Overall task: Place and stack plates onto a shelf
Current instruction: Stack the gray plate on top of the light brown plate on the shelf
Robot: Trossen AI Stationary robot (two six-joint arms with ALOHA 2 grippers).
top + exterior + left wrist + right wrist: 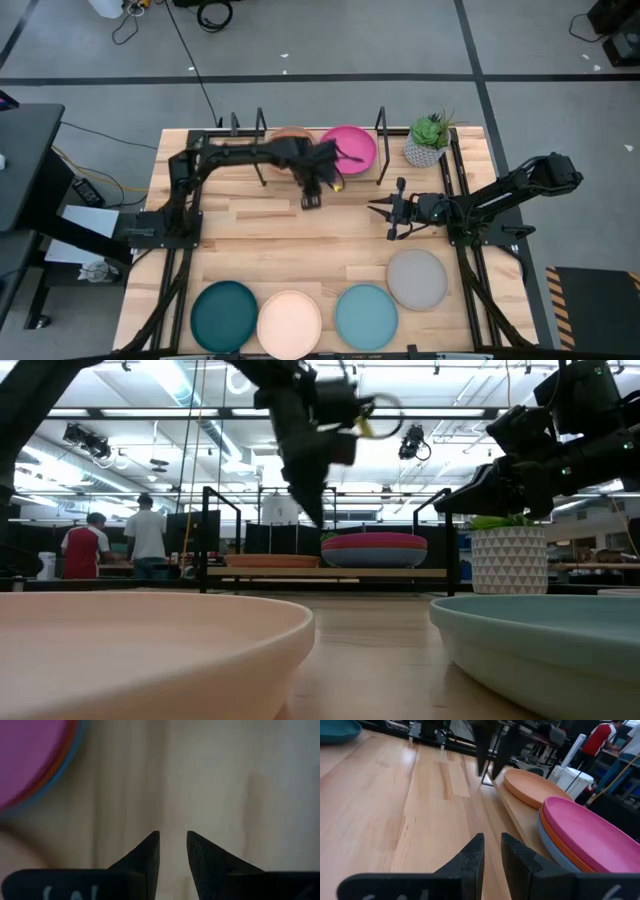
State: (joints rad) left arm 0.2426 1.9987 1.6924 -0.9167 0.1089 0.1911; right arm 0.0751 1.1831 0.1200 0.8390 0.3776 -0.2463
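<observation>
Shelf (300, 180) holding pink plate (350, 148) atop orange and blue, terracotta plate (288, 134) beside; left gripper (312, 196) just clear, slightly parted, empty; advisable: retreat high, then fetch grey plate (417, 278).

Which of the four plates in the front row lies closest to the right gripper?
The grey plate. It lies at the right end of the row, set slightly further back than the others, just in front of the right gripper.

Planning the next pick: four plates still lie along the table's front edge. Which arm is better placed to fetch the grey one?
Probably the right. The right claw hangs empty just behind the grey plate, on the same side of the table. The left claw is over by the shelf, beside the pink plate, farther off.
</observation>
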